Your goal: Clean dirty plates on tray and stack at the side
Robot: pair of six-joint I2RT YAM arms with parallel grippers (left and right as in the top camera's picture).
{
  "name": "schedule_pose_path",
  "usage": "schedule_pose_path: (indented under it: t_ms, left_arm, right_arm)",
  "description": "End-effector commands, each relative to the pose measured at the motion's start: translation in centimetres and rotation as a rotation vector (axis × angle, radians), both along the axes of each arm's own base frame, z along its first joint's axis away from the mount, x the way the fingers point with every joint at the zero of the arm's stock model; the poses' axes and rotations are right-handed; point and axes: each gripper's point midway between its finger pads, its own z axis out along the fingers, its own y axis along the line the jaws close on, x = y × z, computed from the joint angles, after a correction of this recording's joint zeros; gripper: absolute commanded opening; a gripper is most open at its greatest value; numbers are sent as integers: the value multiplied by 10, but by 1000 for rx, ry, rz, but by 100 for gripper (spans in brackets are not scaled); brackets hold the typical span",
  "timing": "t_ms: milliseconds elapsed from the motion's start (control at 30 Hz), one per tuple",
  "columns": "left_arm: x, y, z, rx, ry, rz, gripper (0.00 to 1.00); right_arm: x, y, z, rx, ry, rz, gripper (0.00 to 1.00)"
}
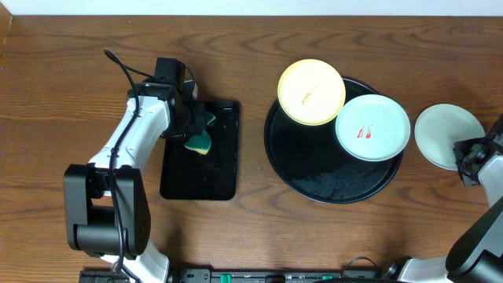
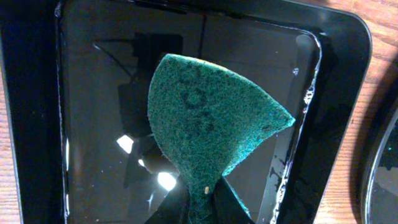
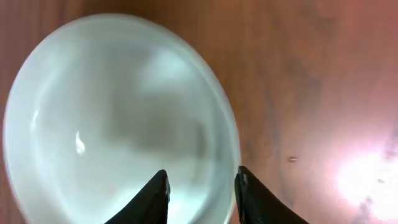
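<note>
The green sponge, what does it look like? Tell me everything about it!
The sponge has a rough, dark green scrubbing face; the overhead view also shows a yellow layer. It is squeezed into a folded fan shape by the left pincer, which is shut on its narrow end. It hangs over the rectangular black tray, whose wet bottom shines. Whether it touches the tray cannot be told.

A green scouring pad [image 2: 211, 118] is seen pinched at its lower end, where the dark fingers [image 2: 233, 208] meet at the bottom edge. The pad fans upward and is curled along its right side. Beneath it lies a rectangular black tray [image 2: 339, 74], glossy, with light glints and droplets along its right inner wall. Wooden table [image 2: 382, 37] is visible at the far right.
</note>
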Motion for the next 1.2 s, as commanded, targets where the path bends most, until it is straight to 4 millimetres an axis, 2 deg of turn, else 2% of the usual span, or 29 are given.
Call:
schedule_pose_path:
  t_ms: [0, 100, 233, 367, 767, 967, 1167]
  left_arm:
    - [-3, 2, -5, 13, 15, -6, 7]
    - [-3, 2, -5, 13, 15, -6, 7]
    - [-3, 2, -5, 13, 15, -6, 8]
    - [-3, 2, -5, 13, 15, -6, 7]
    - [-3, 2, -5, 13, 15, -6, 7]
    - [-3, 2, -5, 13, 15, -6, 8]
    - [-4, 3, -5, 13, 19, -6, 7]
  right_arm:
    - [22, 30, 2, 4, -13, 274, 30]
    - [34, 49, 3, 2, -25, 441, 15]
    - [44, 74, 3, -39, -3, 647, 2]
    - [44, 95, -3, -62, 36, 778, 1]
    - [31, 112, -23, -56, 88, 813, 1]
    - [37, 132, -22, -2, 11, 911, 1]
    - [36, 135, -27, -17, 1, 931, 1]
